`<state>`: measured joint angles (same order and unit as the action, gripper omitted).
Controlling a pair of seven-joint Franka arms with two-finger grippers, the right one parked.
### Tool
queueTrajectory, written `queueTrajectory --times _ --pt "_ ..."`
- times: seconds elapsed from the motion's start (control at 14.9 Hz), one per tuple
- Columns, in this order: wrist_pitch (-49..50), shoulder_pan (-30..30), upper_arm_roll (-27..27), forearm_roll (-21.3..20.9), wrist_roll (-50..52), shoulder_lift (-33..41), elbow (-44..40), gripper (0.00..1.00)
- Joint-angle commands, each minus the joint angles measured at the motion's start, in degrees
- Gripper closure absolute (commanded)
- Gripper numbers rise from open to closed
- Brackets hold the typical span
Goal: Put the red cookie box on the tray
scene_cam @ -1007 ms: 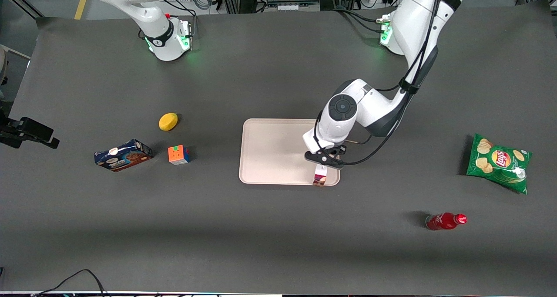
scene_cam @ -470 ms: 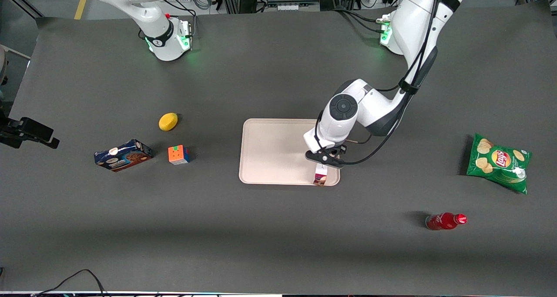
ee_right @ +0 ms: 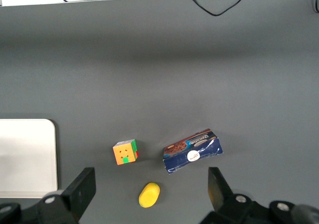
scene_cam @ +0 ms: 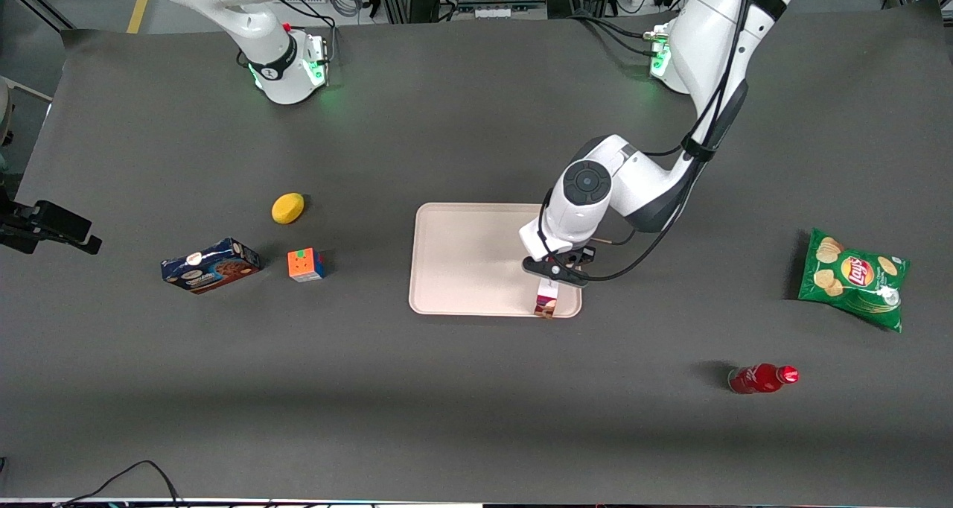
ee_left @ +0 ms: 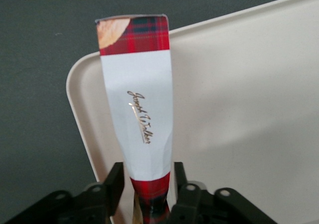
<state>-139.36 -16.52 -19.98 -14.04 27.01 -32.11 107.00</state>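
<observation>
The red cookie box (ee_left: 142, 109) rests on the tray (scene_cam: 461, 258) at the corner nearest the front camera on the working arm's end, close to the rim. Most of the tray floor beside it lies bare. The gripper (ee_left: 149, 196) is opening around the box's end, letting it go.

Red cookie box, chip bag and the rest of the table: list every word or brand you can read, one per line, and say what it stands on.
"Lay's": logo on the green chip bag.
Gold script signature on the white band of the red cookie box, resting on the tray: too cursive to read surely.
Blue cookie box: print too small.
Red bottle: label unreadable.
</observation>
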Motion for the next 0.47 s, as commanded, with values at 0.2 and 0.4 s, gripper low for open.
queueTrajectory --times 0.2,0.4 --pt "2.9 2.4 1.2 1.1 0.0 8.5 -0.6 0.0" --pt "13.2 5.4 3.5 6.7 -11.4 10.6 -7.6 0.0"
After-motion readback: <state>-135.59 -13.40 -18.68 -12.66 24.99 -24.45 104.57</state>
